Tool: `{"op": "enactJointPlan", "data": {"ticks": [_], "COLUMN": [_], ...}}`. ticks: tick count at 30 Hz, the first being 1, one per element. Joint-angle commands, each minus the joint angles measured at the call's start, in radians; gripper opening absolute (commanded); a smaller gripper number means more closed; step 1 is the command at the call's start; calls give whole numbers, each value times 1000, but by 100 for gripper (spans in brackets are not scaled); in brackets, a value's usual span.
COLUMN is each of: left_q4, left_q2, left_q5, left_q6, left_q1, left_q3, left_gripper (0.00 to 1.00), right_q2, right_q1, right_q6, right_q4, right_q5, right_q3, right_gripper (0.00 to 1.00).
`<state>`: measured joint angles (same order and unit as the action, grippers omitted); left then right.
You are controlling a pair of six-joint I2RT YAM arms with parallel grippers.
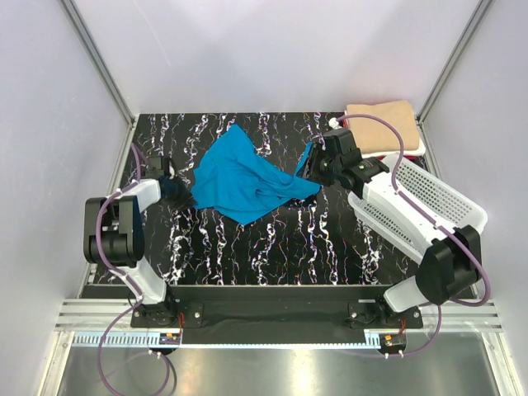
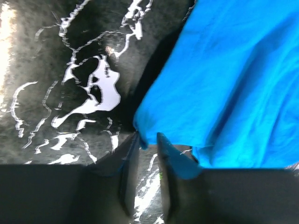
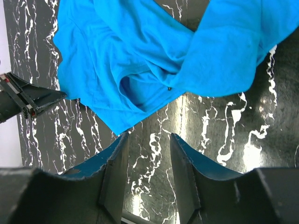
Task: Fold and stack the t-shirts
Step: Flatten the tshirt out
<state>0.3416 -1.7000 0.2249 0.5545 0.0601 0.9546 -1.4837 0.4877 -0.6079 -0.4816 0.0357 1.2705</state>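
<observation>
The turquoise t-shirt lies crumpled and unfolded on the black marbled table. My left gripper is at its left corner. In the left wrist view the jaws stand a narrow gap apart, with the shirt's corner just at the fingertips and table showing between them. My right gripper is at the shirt's right edge, open and empty, and the shirt lies just ahead of it. A folded tan t-shirt tops a small stack at the back right.
A white perforated basket stands at the right edge, under the right arm. The left gripper's fingers show at the left of the right wrist view. Bare table lies in front of the shirt.
</observation>
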Motion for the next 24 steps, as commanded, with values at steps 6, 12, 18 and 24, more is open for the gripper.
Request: {"op": "enactJointPlan", "data": {"ticks": [6, 12, 18, 24], "left_q4": [-56, -23, -51, -221], "left_q2": [147, 460, 643, 632], "left_q5": [125, 185, 96, 28], "left_q6": [5, 110, 251, 369], "left_q1": [-55, -294, -497, -727], "left_q3": [-52, -123, -226, -281], "left_gripper": [0, 0, 0, 0], "right_q2": [111, 250, 381, 382], "right_q1": [-1, -1, 0, 0], "right_q6": [-35, -75, -102, -137], "right_q4": [41, -126, -213, -235], "right_q5": [9, -77, -122, -74], "right_q3": [-91, -201, -191, -200], "right_gripper": [48, 48, 50, 48]}}
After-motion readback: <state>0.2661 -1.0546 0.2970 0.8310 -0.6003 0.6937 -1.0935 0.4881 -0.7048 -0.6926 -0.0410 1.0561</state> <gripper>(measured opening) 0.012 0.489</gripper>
